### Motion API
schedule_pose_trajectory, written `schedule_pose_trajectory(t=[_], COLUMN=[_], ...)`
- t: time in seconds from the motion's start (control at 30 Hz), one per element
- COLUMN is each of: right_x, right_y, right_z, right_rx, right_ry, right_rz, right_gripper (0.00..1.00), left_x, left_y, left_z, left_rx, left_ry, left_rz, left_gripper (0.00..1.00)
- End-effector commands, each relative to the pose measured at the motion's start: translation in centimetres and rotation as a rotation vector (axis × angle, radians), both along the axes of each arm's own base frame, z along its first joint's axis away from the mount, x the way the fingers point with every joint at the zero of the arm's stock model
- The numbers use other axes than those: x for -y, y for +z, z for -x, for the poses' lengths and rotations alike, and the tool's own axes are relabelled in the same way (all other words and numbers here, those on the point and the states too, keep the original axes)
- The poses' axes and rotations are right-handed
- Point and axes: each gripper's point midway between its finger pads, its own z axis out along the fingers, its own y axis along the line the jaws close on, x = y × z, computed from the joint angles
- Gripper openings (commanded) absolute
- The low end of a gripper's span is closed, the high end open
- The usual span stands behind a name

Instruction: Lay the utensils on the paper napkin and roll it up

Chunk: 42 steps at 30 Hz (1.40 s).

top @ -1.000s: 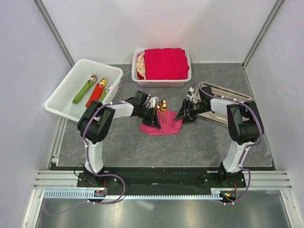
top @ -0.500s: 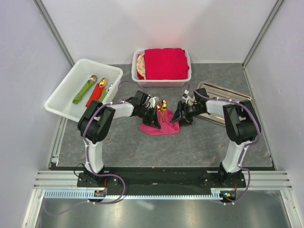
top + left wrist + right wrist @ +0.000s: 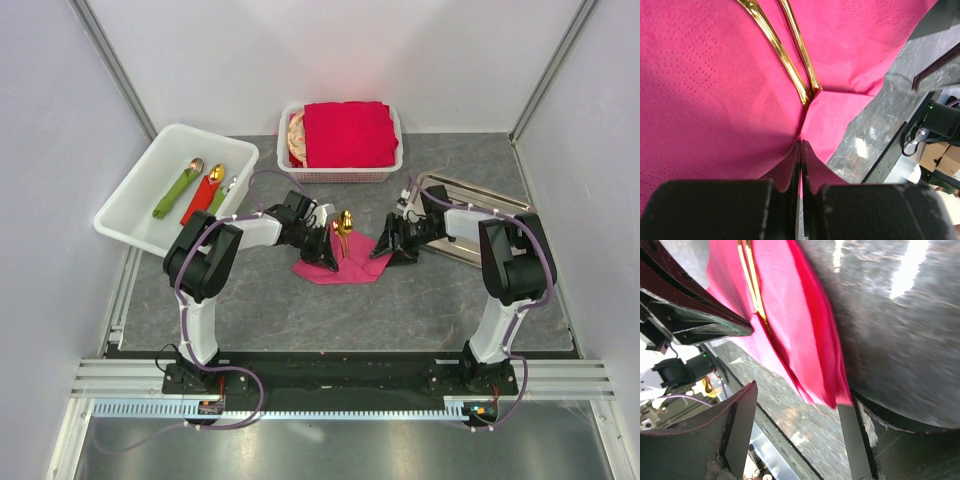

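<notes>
A thin, dimpled magenta paper napkin lies mid-way across the grey mottled table, with the slim, shiny gold utensils laid on it. The rolling looks barely begun. The left fingers are closed, pinching a napkin fold. The right fingers stand wide apart around its lifted edge, gripping nothing.

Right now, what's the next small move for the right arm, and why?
Probably close the right gripper. Its jaws stand open with the right edge of the napkin between them, while the left gripper is shut on its left side and the utensils lie on the sheet. Gripping both sides looks needed before rolling.
</notes>
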Motion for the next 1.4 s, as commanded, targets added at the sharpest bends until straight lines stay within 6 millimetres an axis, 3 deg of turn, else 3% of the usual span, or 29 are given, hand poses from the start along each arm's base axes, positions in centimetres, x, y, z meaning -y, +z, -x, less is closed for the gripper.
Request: schedule_pose_trajectory(t=[0.0,0.13,0.23,0.57,0.73,0.93,1.13,1.37], right_x=[1.3,0.7,0.5,1.5,0.5,-1.3,-3.1,-5.4], right_y=[0.3,-0.6,-1.0,0.4,0.8,2.1,3.2,2.3], right_z=[-0.5,0.9,0.6,-2.7,-1.7,-0.9,-0.5,0.5], right_rx=[0.062,-0.006,-0.005,0.114,0.083,0.067,0.038,-0.034], right_ry=[0.013,0.025,0.015,-0.020,-0.011,0.015,0.013,-0.004], right_rz=[0.074,0.018,0.003,0.036,-0.021,-0.066,-0.101,-0.127], right_gripper=[0.73,0.68,0.62,0.55,0.23,0.04,0.00,0.00], left_x=[-1.0,-1.0,-1.1,-1.1,-1.1,-1.1,-1.1,-1.0], left_y=[-2.2,-2.2,-2.2,-2.3,-2.2,-2.3,-2.3,-2.3], left_z=[-0.4,-0.4,-0.4,-0.4,-0.4,-0.4,-0.4,-0.4], left_rx=[0.003,0.000,0.000,0.001,0.000,-0.001,-0.001,-0.001], left_ry=[0.025,0.025,0.025,0.026,0.025,0.026,0.026,0.025], left_rz=[-0.082,-0.082,-0.081,-0.082,-0.080,-0.082,-0.082,-0.081], left_gripper=[0.06,0.06,0.06,0.06,0.06,0.06,0.05,0.05])
